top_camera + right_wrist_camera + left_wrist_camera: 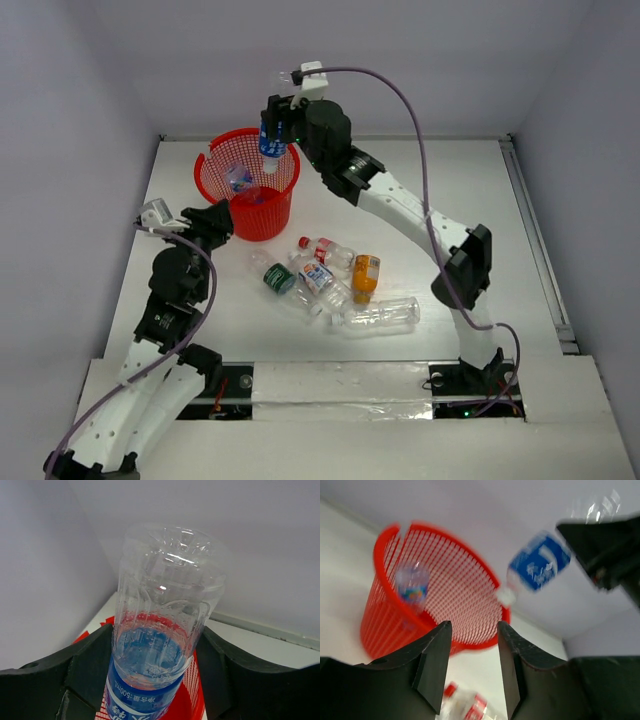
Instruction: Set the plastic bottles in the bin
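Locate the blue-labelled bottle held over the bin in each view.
Top external: blue-labelled bottle upper centre, cap down over the red bin.
Left wrist: bottle upper right, tilted, cap toward the bin.
Right wrist: bottle fills the centre, base toward camera.
Shared landmark: the bin, red mesh in all three.

A white table [480,190] carries a round red mesh bin [258,218], standing upright toward the far left. Near the middle, five plastic bottles [318,278] lie on their sides in a close cluster. They are a red-capped bottle [328,251], a green-labelled bottle [277,277], a blue-labelled bottle [326,288], an orange bottle [366,277], and a long clear bottle [380,316] nearest the front edge.
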Controlling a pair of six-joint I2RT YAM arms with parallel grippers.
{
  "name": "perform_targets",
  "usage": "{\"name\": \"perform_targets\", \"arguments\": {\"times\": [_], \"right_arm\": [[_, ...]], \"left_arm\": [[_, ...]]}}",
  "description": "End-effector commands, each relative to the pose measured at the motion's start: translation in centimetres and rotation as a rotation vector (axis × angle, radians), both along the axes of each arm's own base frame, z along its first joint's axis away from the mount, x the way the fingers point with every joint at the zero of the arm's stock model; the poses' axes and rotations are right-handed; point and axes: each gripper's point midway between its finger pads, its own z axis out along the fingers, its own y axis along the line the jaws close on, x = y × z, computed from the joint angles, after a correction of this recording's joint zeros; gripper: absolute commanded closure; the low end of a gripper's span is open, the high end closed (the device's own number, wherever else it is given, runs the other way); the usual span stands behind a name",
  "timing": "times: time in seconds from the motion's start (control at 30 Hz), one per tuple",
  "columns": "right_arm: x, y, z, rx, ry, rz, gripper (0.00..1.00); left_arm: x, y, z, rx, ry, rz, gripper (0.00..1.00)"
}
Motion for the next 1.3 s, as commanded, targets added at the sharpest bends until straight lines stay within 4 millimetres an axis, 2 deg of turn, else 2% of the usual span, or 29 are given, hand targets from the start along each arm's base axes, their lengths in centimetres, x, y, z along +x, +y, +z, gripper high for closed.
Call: {"name": "perform_targets", "arguments": {"times": [0.0,0.03,0.07,0.1,0.13,0.2,0.27,0.3,0.33,0.43,0.53,0.63,0.7,0.73,0.77,0.8,0.83,0.87,0.9,0.93,0.97,1.0,1.03,1.07,1.1,1.13,1.17,1.23,1.27], "right_arm": [[0.2,2.0,0.5,-0.09,-0.069,0.02,0.45],[0.4,2.1,0.9,-0.091,-0.082,0.021,0.45],[0.1,3.1,0.3,-0.107,-0.079,0.04,0.45],[0.6,3.7,-1.2,-0.129,-0.06,0.045,0.45],[0.3,4.2,-1.6,-0.136,-0.054,0.052,0.44],[0.7,4.3,-2.6,-0.171,-0.058,0.043,0.42],[0.8,4.6,-3.4,-0.176,-0.048,0.052,0.34],[0.8,4.7,-3.9,-0.184,-0.04,0.058,0.3],[0.6,4.7,-3.8,-0.184,-0.041,0.064,0.21],[-0.1,5.0,-3.7,-0.179,-0.039,0.079,0.07],[-0.6,4.6,-2.5,-0.161,-0.052,0.087,0.0],[-1.5,3.9,-1.0,-0.149,-0.065,0.097,0.0],[-2.4,3.1,-1.2,-0.136,-0.037,0.107,0.0],[-2.9,2.5,0.6,-0.106,-0.056,0.105,0.02],[-3.3,2.3,-1.2,-0.125,-0.022,0.112,0.08],[-4.7,0.8,1.2,-0.083,-0.047,0.118,0.12],[-5.5,0.4,1.7,-0.043,-0.05,0.132,0.15],[-6.2,0.3,-1.3,-0.075,-0.006,0.157,0.22],[-6.9,-0.3,-1.1,-0.051,-0.012,0.167,0.24],[-8.4,-1.8,0.6,-0.005,-0.021,0.172,0.25],[-9.1,-2.2,0.2,-0.002,-0.011,0.187,0.25],[-9.7,-2.6,-2.3,-0.03,0.028,0.197,0.24],[-10.3,-3.0,-2.9,-0.021,0.049,0.206,0.22],[-11.5,-3.8,-2.1,-0.001,0.043,0.227,0.19],[-12.0,-4.0,-2.9,-0.011,0.06,0.242,0.14],[-12.6,-4.1,-4.9,-0.034,0.099,0.257,0.1],[-13.4,-4.6,-5.0,-0.034,0.112,0.274,0.06],[-14.3,-5.1,-8.1,-0.066,0.183,0.287,0.04],[-14.7,-5.3,-8.9,-0.073,0.205,0.296,0.04]], "left_arm": [[-1.2,-1.3,-5.5,-0.026,0.16,-0.086,0.62],[-1.8,-1.6,-5.9,-0.041,0.167,-0.113,0.61],[-2.0,-1.7,-6.7,-0.051,0.188,-0.12,0.6],[-2.3,-2.0,-8.6,-0.057,0.245,-0.132,0.59],[-2.7,-2.4,-9.1,-0.063,0.259,-0.161,0.56],[-3.1,-2.9,-11.2,-0.082,0.309,-0.183,0.54],[-3.4,-3.3,-12.5,-0.102,0.333,-0.204,0.51],[-3.6,-3.3,-14.0,-0.104,0.365,-0.205,0.48],[-3.7,-3.5,-14.6,-0.119,0.379,-0.211,0.35],[-3.9,-3.8,-17.2,-0.139,0.435,-0.215,0.09],[-3.9,-4.2,-19.5,-0.162,0.466,-0.226,0.04],[-3.6,-4.5,-21.1,-0.175,0.502,-0.225,0.03],[-3.4,-5.0,-21.9,-0.175,0.524,-0.237,0.02],[-3.3,-5.1,-22.1,-0.177,0.529,-0.236,0.02],[-3.2,-5.2,-22.1,-0.182,0.528,-0.237,0.02],[-2.9,-5.3,-22.1,-0.192,0.519,-0.236,0.02],[-2.8,-5.3,-22.5,-0.19,0.533,-0.234,0.02],[-2.7,-5.4,-22.7,-0.19,0.537,-0.233,0.01],[-2.5,-5.5,-22.6,-0.191,0.533,-0.233,0.01],[-2.5,-5.4,-23.3,-0.184,0.553,-0.223,0.01],[-2.5,-5.6,-23.5,-0.178,0.56,-0.226,0.01],[-2.4,-5.5,-23.7,-0.179,0.561,-0.22,0.01],[-2.3,-5.4,-24.1,-0.174,0.572,-0.21,0.01],[-2.2,-5.4,-24.4,-0.17,0.576,-0.206,0.01],[-2.0,-5.4,-24.3,-0.17,0.569,-0.204,0.01],[-2.0,-5.4,-24.9,-0.155,0.588,-0.204,0.01],[-1.9,-5.5,-25.1,-0.151,0.594,-0.205,0.01],[-1.6,-5.7,-25.6,-0.145,0.606,-0.208,0.01],[-1.5,-5.7,-25.7,-0.142,0.609,-0.207,0.01]]}}
